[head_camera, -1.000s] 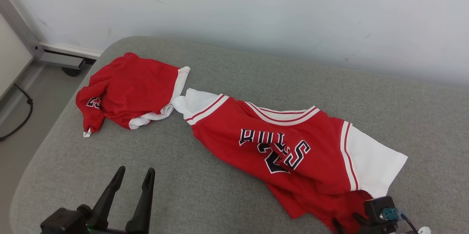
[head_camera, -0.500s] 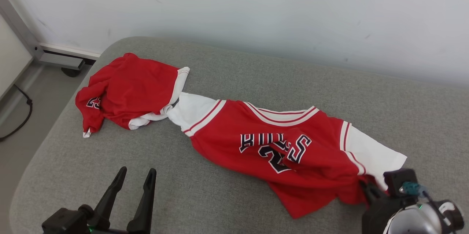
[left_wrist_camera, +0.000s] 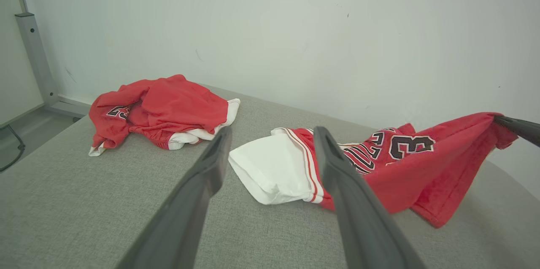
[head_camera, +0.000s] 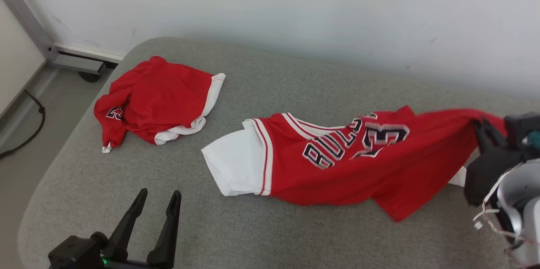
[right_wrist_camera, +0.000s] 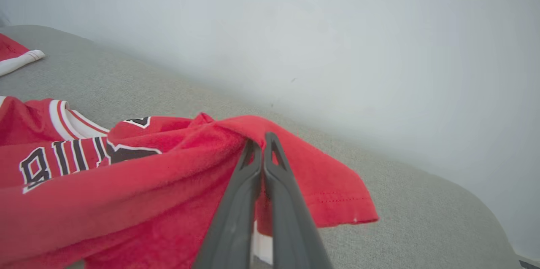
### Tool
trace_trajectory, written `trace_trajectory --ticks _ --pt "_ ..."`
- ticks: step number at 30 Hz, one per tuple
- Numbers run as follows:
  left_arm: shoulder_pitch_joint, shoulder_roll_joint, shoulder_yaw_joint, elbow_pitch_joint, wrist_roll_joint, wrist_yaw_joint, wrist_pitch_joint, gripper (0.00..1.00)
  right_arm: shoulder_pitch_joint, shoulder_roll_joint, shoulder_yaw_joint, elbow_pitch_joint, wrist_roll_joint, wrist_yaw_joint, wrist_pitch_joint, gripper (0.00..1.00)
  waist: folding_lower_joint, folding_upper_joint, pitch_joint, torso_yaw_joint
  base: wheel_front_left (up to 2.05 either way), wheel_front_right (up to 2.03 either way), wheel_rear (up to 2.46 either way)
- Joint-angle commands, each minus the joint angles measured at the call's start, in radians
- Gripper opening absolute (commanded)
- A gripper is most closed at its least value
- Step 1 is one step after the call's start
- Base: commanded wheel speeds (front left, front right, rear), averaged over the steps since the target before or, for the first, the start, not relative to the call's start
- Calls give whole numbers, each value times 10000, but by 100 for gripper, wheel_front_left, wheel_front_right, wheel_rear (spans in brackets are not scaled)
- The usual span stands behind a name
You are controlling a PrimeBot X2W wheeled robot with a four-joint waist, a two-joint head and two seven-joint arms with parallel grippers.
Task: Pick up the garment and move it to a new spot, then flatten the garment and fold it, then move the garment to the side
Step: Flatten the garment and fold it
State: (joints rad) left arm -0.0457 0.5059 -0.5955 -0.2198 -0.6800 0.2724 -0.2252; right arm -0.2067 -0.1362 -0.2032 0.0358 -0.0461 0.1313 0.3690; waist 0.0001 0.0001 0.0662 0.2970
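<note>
Head view: my right gripper is clenching the jersey by its red edge, holding that end off the couch; the rest is lying mid-couch. Left wrist: left gripper is hanging released. Right wrist: cloth is sagging, soft and light; I'm favouring corner holds.

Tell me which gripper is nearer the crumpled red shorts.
Left. The left gripper hangs open in front of the red shorts, apart from them; the right gripper is far across the cushion, clamped on the red jersey.
</note>
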Motion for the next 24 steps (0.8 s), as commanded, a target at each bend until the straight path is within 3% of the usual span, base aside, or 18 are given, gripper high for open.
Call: trace_trajectory --ticks 1,13,14,15,24 --pt "-90 36 -1 13 -55 -26 -29 100 -291 -164 -92 107 -95 -10 -16 0 -1 -1 24 41 0 0 0" --pt "-362 -70 -184 85 19 -156 32 100 -2266 -1275 -425 1594 -562 -13 -399 0 -1 -1 395 547 0 0 0" --pt "-389 -79 -196 99 23 -176 42 100 -2381 -1350 -394 1763 -634 -13 -485 11 -1 -1 435 600 0 0 0" --pt "-411 -94 -212 111 29 -194 40 100 -2503 -1353 -386 1952 -663 -13 -521 100 -1 -1 470 638 0 0 0" --pt "-561 -173 -222 208 219 -154 -88 100 -3166 -1314 224 2879 -87 -13 -1450 100 -1 -1 635 899 0 0 0"
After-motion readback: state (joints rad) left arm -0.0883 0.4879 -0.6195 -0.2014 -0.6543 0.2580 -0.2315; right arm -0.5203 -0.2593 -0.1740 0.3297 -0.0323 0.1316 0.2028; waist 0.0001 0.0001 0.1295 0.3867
